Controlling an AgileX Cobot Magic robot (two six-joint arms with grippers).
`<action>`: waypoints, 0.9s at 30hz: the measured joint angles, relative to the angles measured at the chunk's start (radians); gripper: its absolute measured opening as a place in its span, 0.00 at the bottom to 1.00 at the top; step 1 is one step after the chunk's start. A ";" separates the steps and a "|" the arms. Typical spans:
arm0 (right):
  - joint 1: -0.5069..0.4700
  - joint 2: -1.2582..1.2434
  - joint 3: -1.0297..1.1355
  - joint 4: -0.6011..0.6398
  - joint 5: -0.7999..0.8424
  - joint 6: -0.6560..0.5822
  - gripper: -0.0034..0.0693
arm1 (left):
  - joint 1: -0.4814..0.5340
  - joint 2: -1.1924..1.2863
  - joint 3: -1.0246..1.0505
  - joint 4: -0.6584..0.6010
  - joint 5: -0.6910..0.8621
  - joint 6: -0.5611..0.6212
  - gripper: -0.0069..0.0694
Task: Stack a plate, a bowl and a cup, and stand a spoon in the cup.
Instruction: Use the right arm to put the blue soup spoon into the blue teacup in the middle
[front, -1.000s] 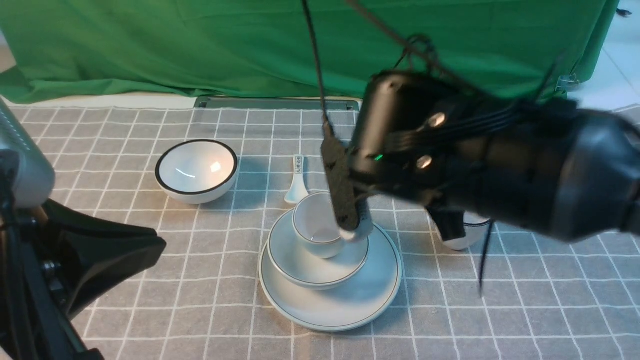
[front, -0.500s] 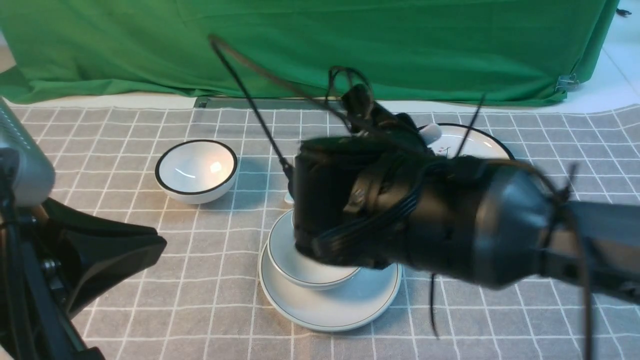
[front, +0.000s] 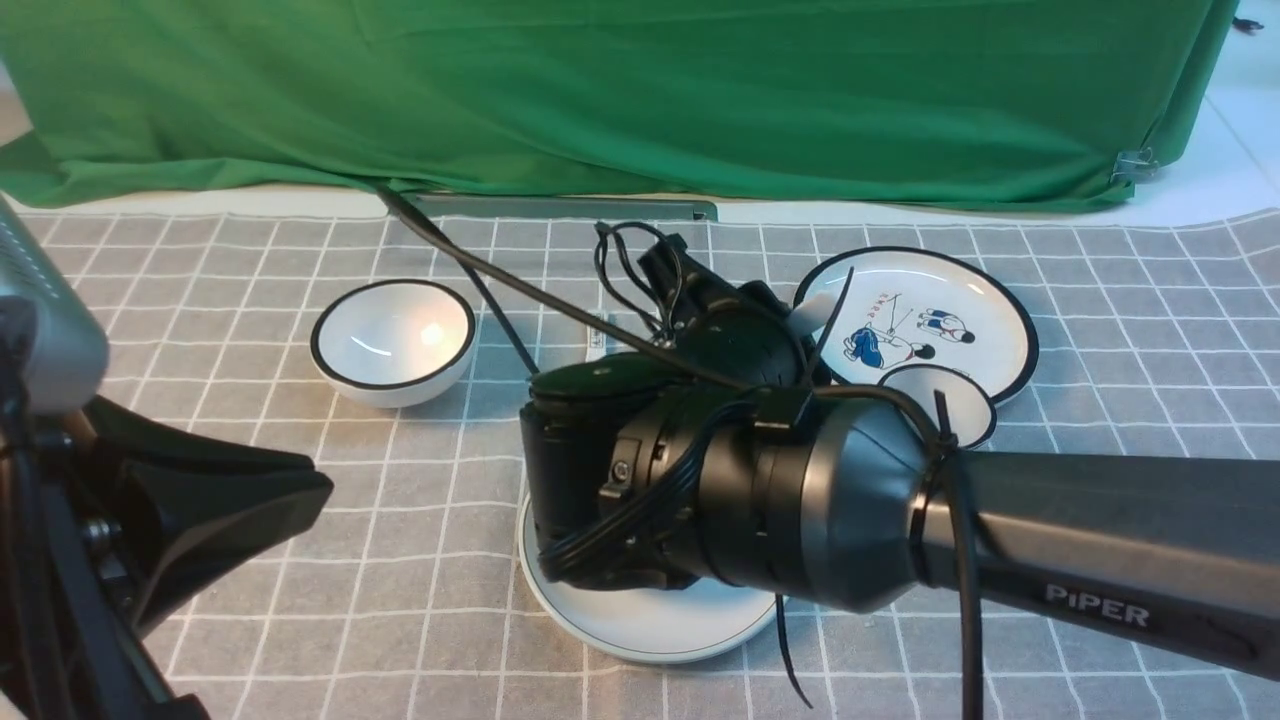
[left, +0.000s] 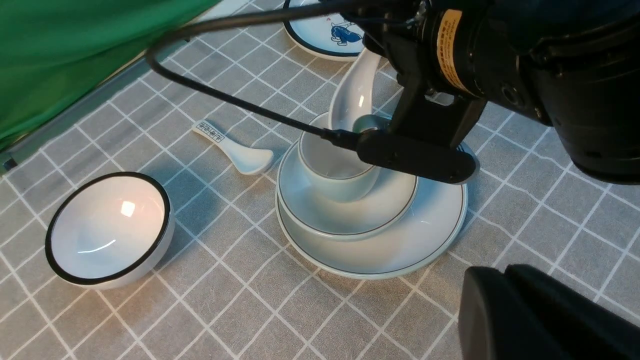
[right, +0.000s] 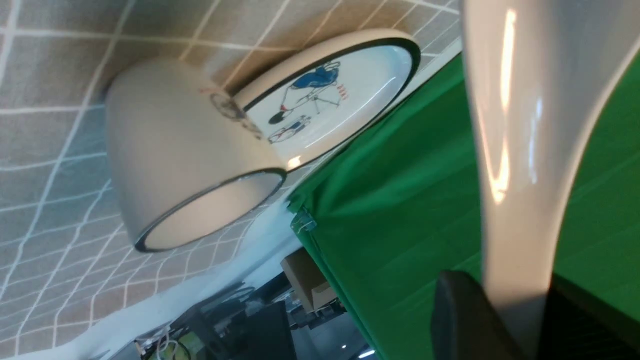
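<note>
The large round plate (left: 440, 215), pale bluish-white with a thin dark rim line, lies on the gray checked cloth (left: 270, 320); on it sits the wide shallow bluish-white bowl (left: 370, 215), and in that bowl stands the small handleless bluish-white cup (left: 340, 177). The right gripper (right: 517, 312) is partly open, its fingers closed about the handle of the plain glossy white ceramic spoon (right: 525, 200); the spoon is tilted over the plate's far side, by the cup, though whether it touches the cup cannot be told. The left gripper (front: 235, 525) is shut and empty, left of the plate. Beyond the plate lies the smaller white spoon with a patterned handle (left: 245, 152); beyond and left, the deep black-rimmed white bowl (left: 110, 230); beyond and right, the black-rimmed cartoon plate (front: 970, 300) and black-rimmed white cup (front: 945, 400).
</note>
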 joint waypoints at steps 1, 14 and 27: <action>0.001 0.000 -0.003 0.000 0.000 0.001 0.29 | 0.000 0.000 0.000 0.000 0.000 0.000 0.11; 0.015 0.029 -0.004 0.016 0.000 0.035 0.29 | 0.000 0.000 0.000 0.000 0.000 0.000 0.11; 0.016 0.039 -0.004 0.019 0.000 0.206 0.64 | 0.000 0.000 0.000 0.000 0.000 0.000 0.11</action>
